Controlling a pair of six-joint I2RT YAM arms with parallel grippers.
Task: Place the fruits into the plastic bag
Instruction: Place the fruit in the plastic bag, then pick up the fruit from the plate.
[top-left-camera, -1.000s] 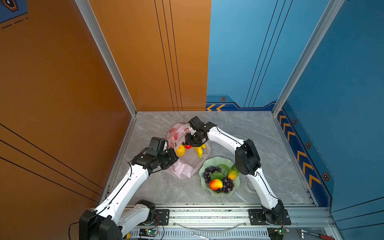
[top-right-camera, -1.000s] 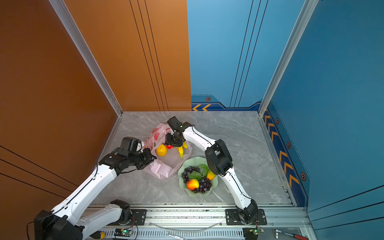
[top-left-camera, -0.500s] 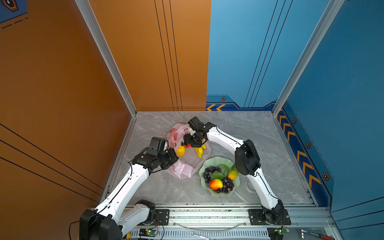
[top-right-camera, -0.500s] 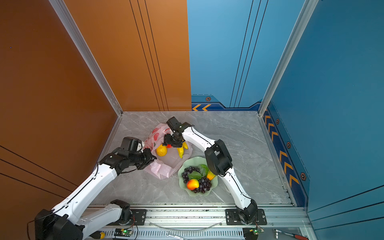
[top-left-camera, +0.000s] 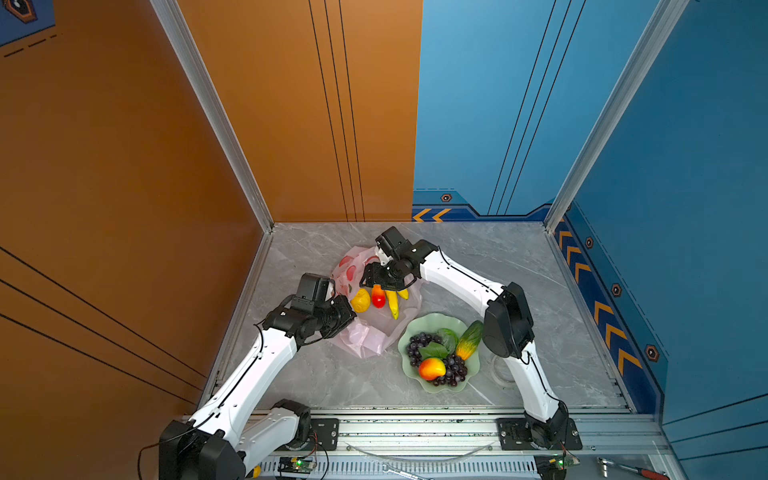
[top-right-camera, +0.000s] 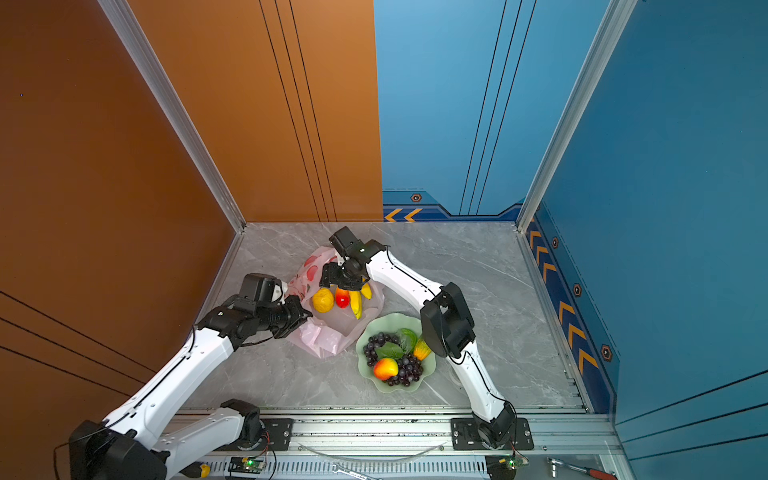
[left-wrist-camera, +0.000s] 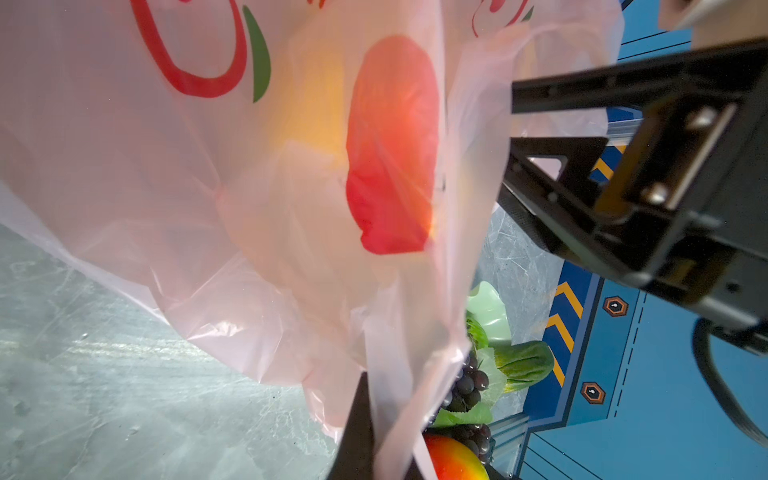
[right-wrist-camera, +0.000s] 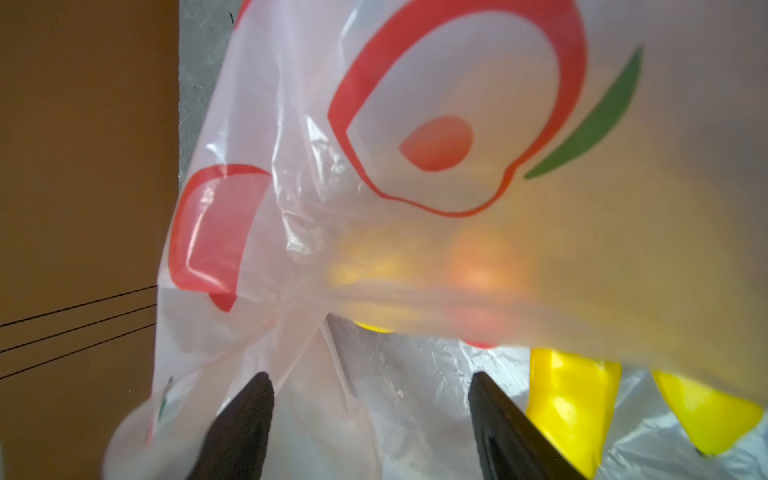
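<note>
In the foreground, waiting on the pale green plate (top-left-camera: 436, 319): purple grapes (top-left-camera: 419, 343), a red-yellow mango (top-left-camera: 431, 368) and a green-orange oblong fruit (top-left-camera: 469, 345). Heaped together and not yet moved, so the job looks roughly half done.

Just beyond, pinches the near edge of the plastic bag (top-left-camera: 365, 343) in the left end effector (top-left-camera: 352, 316), jaws closed tight on the thin film. Apparently holds the mouth lifted this way and keeps the crinkly bag from sliding on the grey tabletop (top-left-camera: 478, 257).

Inside the bag, side by side on its lower layer in both top views: a bumpy yellow lemon (top-left-camera: 360, 300), a small red-orange fruit (top-left-camera: 378, 296) and a banana bunch (top-left-camera: 392, 305). Seen glowing orange and red through the pale-pink film from the left wrist.

Farthest back, hangs just above those three with the right end effector (right-wrist-camera: 370, 378), jaws spread wide and gripping nothing, slack film between the fingers (right-wrist-camera: 249, 415) in its own wrist view. Positioned, it seems, so that anything let go lands within the open mouth rather than beside it.
</note>
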